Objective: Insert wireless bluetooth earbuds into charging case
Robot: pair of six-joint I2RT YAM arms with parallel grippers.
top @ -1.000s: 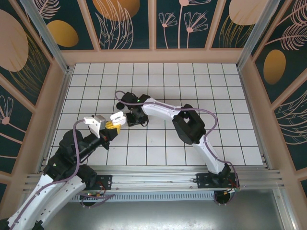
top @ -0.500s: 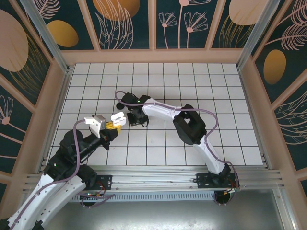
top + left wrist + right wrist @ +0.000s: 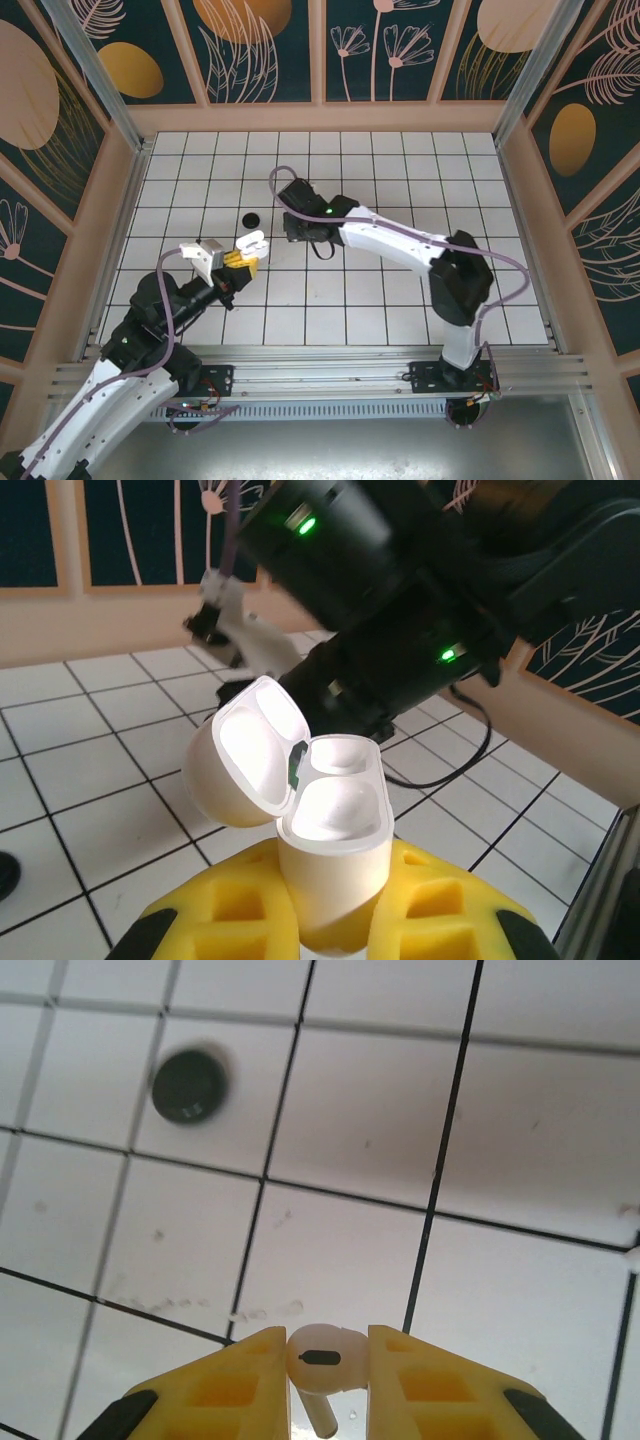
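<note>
- Left wrist view gives you the detail the overhead lacks. The charging case (image 3: 335,830) stands upright with its lid (image 3: 250,750) swung open to one side.
- Inside the case: two wells, both reading as bright white hollows. Glare hides anything finer.
- Your left gripper (image 3: 330,920) is clenched on the case's lower body, with yellow fingers (image 3: 215,910) against both flanks. The case is held clear of the tiled table (image 3: 400,160).
- Right wrist view: your right gripper (image 3: 327,1358) is grasping a white earbud (image 3: 322,1352). The head is pinched between the yellow pads and the stem runs back toward the wrist.
- The overhead adds the layout. The right gripper hangs near the case, on the side away from the left arm, and does not touch it.
- A small black round piece (image 3: 250,218) lies on the table just beyond the case, toward the far wall. The right wrist view shows it as a dark disc on a tile. You cannot tell what it is.
</note>
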